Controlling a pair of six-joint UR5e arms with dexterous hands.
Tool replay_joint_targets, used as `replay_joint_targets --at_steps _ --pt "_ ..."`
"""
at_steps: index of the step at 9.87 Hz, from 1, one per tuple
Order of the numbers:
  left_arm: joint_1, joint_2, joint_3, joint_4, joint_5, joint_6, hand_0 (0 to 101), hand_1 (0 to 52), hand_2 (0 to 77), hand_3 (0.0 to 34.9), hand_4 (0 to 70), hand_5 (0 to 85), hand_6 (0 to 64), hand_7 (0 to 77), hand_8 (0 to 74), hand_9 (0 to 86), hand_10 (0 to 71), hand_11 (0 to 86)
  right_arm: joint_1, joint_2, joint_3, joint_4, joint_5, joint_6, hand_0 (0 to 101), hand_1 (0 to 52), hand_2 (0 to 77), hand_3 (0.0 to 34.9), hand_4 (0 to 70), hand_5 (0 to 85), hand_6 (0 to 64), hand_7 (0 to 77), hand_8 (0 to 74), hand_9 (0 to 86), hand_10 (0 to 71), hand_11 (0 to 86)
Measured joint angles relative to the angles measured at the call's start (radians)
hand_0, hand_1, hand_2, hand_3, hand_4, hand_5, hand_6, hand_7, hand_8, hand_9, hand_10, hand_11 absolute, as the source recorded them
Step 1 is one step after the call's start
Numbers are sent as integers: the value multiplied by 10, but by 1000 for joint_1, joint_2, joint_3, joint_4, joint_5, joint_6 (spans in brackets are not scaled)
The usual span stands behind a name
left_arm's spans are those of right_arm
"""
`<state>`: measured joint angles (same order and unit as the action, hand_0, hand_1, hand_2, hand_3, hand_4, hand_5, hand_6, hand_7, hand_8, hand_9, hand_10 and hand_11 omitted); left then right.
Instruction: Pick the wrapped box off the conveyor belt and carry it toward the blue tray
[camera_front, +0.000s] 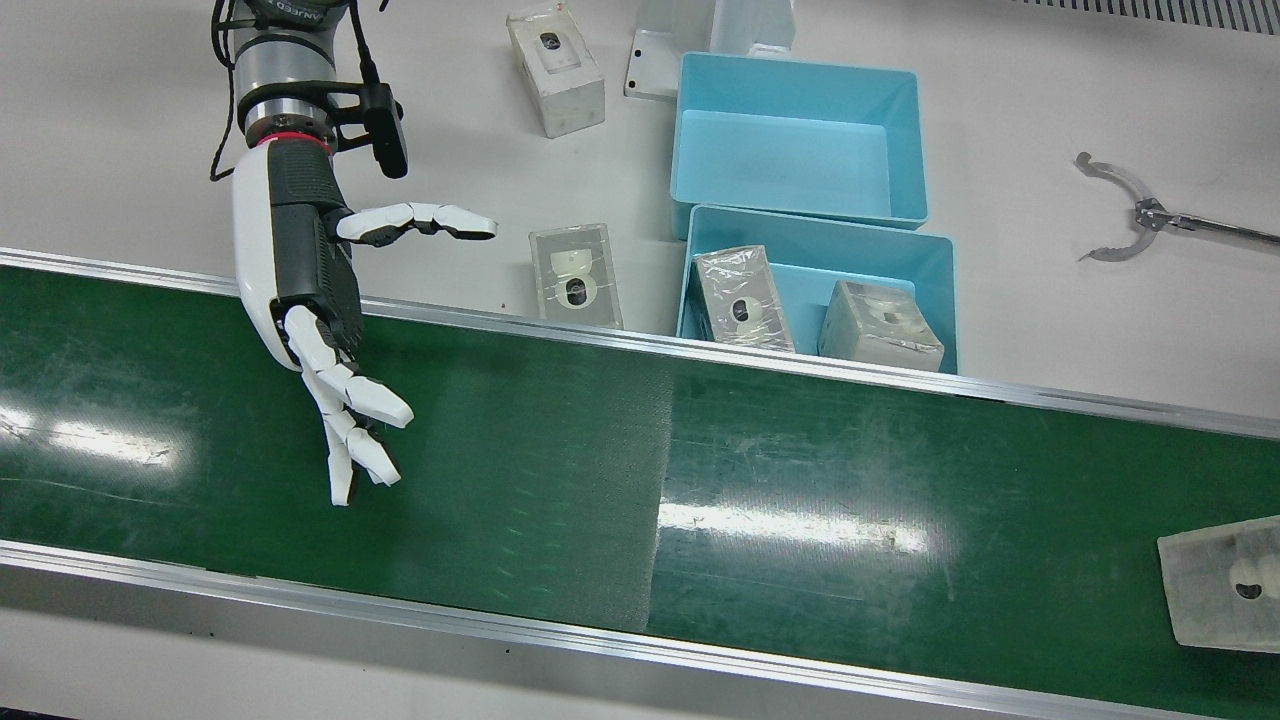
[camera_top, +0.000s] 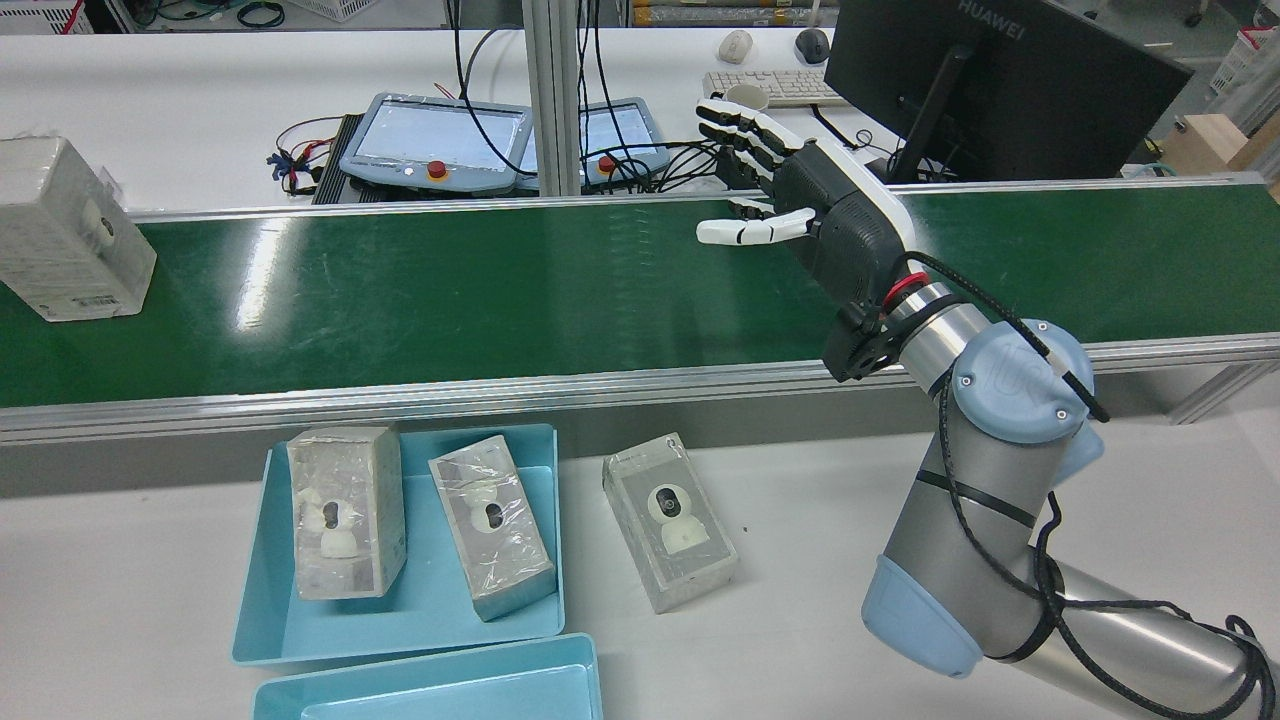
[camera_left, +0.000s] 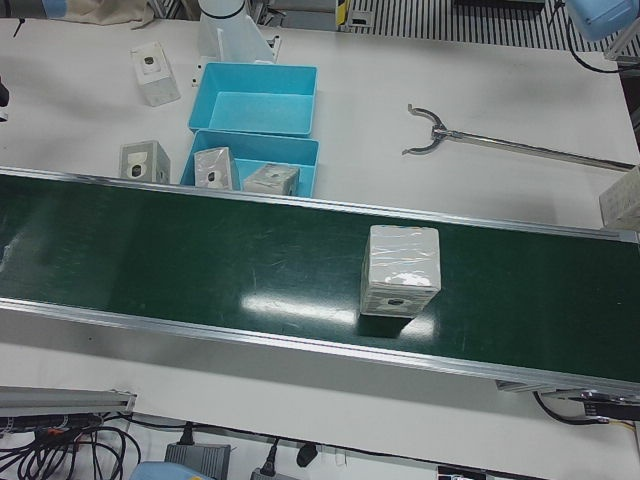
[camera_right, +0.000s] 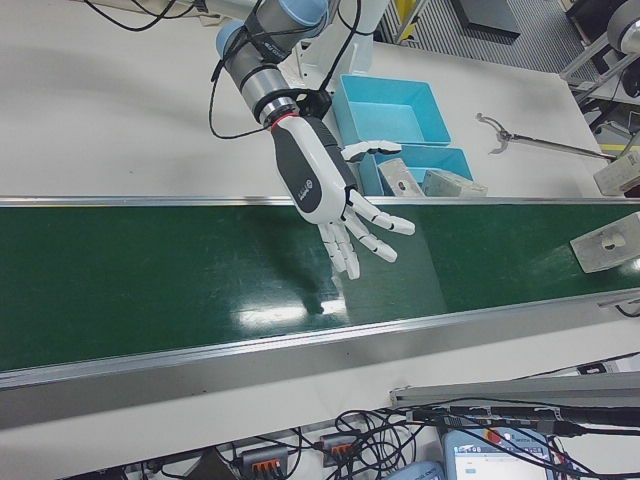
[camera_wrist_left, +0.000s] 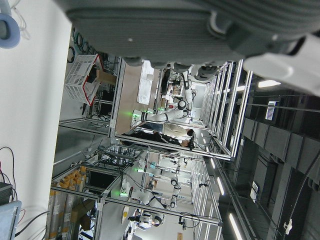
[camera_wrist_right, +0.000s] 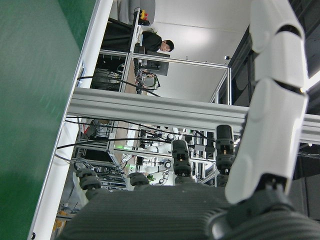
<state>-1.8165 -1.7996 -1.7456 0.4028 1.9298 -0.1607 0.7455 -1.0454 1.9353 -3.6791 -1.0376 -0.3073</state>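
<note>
A wrapped box (camera_front: 1225, 585) lies on the green conveyor belt (camera_front: 600, 470) at the front view's right edge, far from my right hand. It also shows in the rear view (camera_top: 70, 235), the left-front view (camera_left: 400, 270) and the right-front view (camera_right: 607, 243). My right hand (camera_front: 320, 330) hovers over the belt, open and empty, fingers spread (camera_top: 800, 200) (camera_right: 335, 205). The blue tray (camera_front: 935, 265) stands beside the belt and holds two wrapped boxes (camera_top: 345, 510). My left hand (camera_wrist_left: 200, 30) shows its palm, thumb and fingertips in its own view.
A second, empty blue tray (camera_front: 800, 130) stands behind the first. One wrapped box (camera_front: 577, 275) lies on the table next to the tray, another (camera_front: 555, 70) further back. A metal grabber tool (camera_front: 1130, 215) lies on the table to the right.
</note>
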Motion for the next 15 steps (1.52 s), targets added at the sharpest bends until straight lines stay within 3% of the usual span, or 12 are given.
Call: replay_joint_targets --at_steps 3,5,7,8,10,12,15 --pt "0 0 0 0 0 0 0 0 5 0 5 5 0 5 5 0 0 0 -2 20 -33 71 -22 -20 456 131 185 300 202 185 0 147 5 16 22 33" --pt "0 0 0 0 0 0 0 0 5 0 0 5 0 5 5 0 5 0 1 50 -67 80 -41 -29 458 131 191 300 202 169 0 147 5 11 22 33" --pt "0 0 0 0 0 0 0 0 5 0 0 5 0 5 5 0 5 0 36 81 -127 78 -95 -29 461 131 164 301 191 169 0 147 0 16 5 22" --pt "0 0 0 0 0 0 0 0 5 0 0 5 5 5 0 5 5 0 62 92 -154 73 -119 -28 471 164 158 301 202 207 0 153 5 16 5 16" --pt "0 0 0 0 0 0 0 0 5 0 0 5 0 5 5 5 5 0 102 113 -211 69 -135 -3 483 164 153 302 213 224 0 169 5 16 5 16" --pt "0 0 0 0 0 0 0 0 5 0 5 5 0 5 5 5 5 0 129 167 -267 67 -130 54 483 158 180 301 245 262 0 191 0 16 5 16" --pt "0 0 0 0 0 0 0 0 5 0 0 5 0 5 5 0 5 0 150 218 -288 67 -125 80 483 158 207 302 300 333 11 229 0 44 22 11"
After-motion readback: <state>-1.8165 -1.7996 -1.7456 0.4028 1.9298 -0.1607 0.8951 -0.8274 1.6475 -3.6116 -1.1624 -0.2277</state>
